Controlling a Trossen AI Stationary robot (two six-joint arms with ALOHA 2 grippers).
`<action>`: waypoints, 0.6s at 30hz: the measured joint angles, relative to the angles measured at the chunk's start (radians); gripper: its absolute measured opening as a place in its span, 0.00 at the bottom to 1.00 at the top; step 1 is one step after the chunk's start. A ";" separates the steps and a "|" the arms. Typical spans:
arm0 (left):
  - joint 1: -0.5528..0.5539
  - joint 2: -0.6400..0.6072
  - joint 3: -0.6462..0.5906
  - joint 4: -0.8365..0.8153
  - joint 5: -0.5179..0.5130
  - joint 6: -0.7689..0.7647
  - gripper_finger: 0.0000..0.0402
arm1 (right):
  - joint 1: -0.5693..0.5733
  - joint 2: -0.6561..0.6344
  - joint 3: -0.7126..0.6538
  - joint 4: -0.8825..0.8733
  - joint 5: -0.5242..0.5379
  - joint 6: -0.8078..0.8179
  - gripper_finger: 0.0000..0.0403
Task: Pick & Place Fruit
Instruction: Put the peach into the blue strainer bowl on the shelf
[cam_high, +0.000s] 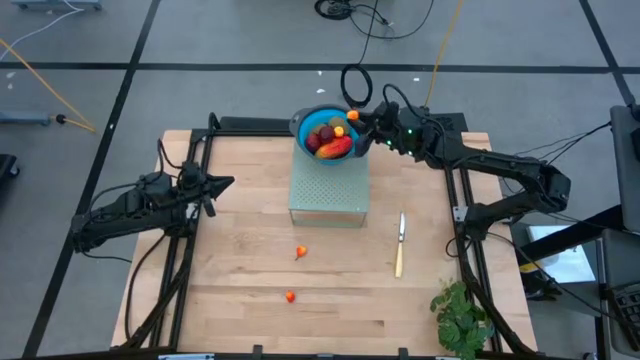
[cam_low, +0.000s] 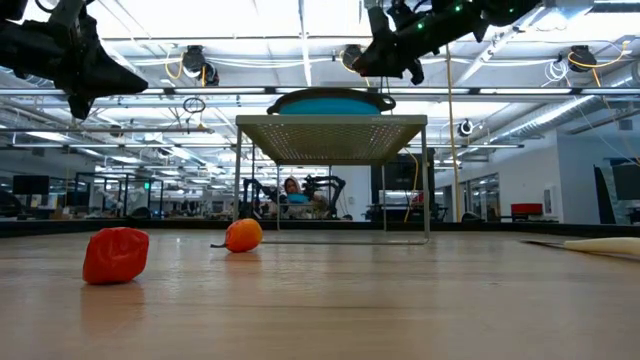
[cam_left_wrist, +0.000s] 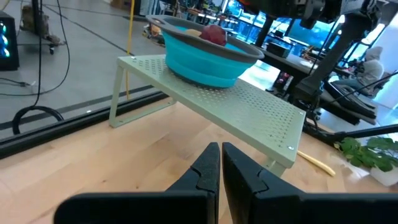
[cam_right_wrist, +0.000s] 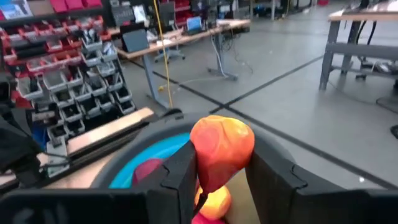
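Wooden worktop (cam_high: 240, 300) carries a pale green perforated stand (cam_high: 329, 195) near its far edge, and a blue bowl (cam_high: 305, 121) with a grey rim sits on top of that stand.

Progress, judged from how things lie: most of the fruit is already in the bowl. The mango (cam_high: 335, 148), red-orange, lies at the bowl's near side, with a dark-red ball (cam_high: 324, 132) and at least one brownish piece beside it. Exact count inside the bowl cannot be read from above.

Right arm reaches in from the right side. Right pincer (cam_right_wrist: 217, 180) hangs just over the bowl's right rim, jaws narrowed on a small orange-red fruit (cam_right_wrist: 221, 148); the right wrist view shows that piece clamped between the two fingers, above the bowl's interior. This piece looks ready for release, not yet dropped.

Left arm waits at the left edge of the worktop, well apart from the stand. Left pincer (cam_left_wrist: 220, 163) has its fingers pressed together and holds nothing.

Remaining: two tiny fruits lie on the open worktop in front of the stand, an orange one (cam_high: 301, 252) nearer the stand and a red one (cam_high: 290, 296) closer to the front edge. Both are well apart from either pincer.

Not part of the job: knife (cam_high: 400, 244) lying right of the stand, leafy bunch (cam_high: 462, 316) at the front right corner.

Estimate: late stage; one piece in hand, two to fetch.
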 joint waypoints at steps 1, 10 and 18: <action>0.000 0.000 0.000 0.000 0.000 0.000 0.04 | 0.000 0.000 0.000 -0.011 0.000 0.002 0.28; 0.000 0.000 0.000 0.000 -0.042 -0.002 0.04 | 0.009 0.033 0.000 -0.074 0.000 0.003 0.28; 0.000 0.000 0.000 0.000 -0.047 0.005 0.04 | 0.026 0.057 -0.001 -0.074 0.001 -0.004 0.29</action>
